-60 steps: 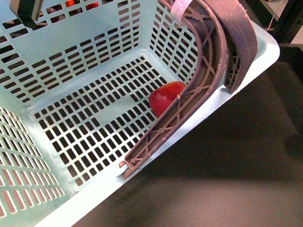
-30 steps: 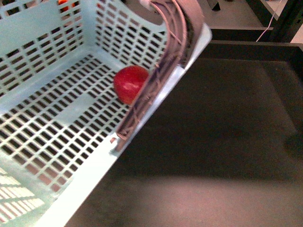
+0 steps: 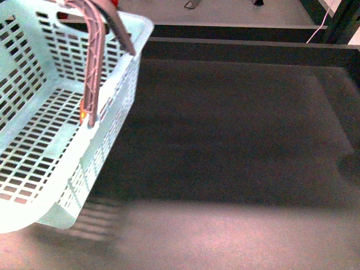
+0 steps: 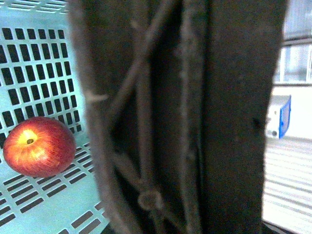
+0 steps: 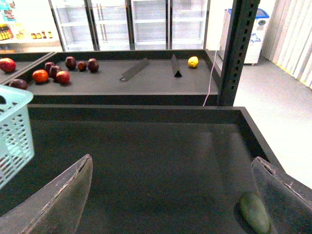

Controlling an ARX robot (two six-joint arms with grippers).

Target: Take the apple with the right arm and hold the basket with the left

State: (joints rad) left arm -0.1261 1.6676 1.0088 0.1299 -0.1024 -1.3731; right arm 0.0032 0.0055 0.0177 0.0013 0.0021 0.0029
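The pale aqua basket (image 3: 50,140) hangs tilted at the left of the front view, its mauve handles (image 3: 93,62) raised. In the left wrist view the handle (image 4: 195,117) fills the middle, very close. My left gripper is shut on it, and its fingers do not show. The red apple (image 4: 39,146) lies on the basket's slotted floor (image 4: 29,58). In the front view only an orange-red sliver (image 3: 83,115) shows behind the handle. My right gripper (image 5: 173,204) is open over the dark shelf (image 5: 146,161), nothing between its fingers, well right of the basket corner (image 5: 12,131).
A green fruit (image 5: 254,212) lies on the shelf by my right gripper's one finger (image 5: 282,195). On the further shelf are dark maroon fruits (image 5: 63,66), a yellow lemon (image 5: 193,62) and two dark dividers (image 5: 134,69). A dark post (image 5: 239,48) stands at the shelf's corner.
In the front view the basket has swung left and away, uncovering the dark shelf. The apple, plain before, is now almost hidden behind the handle.
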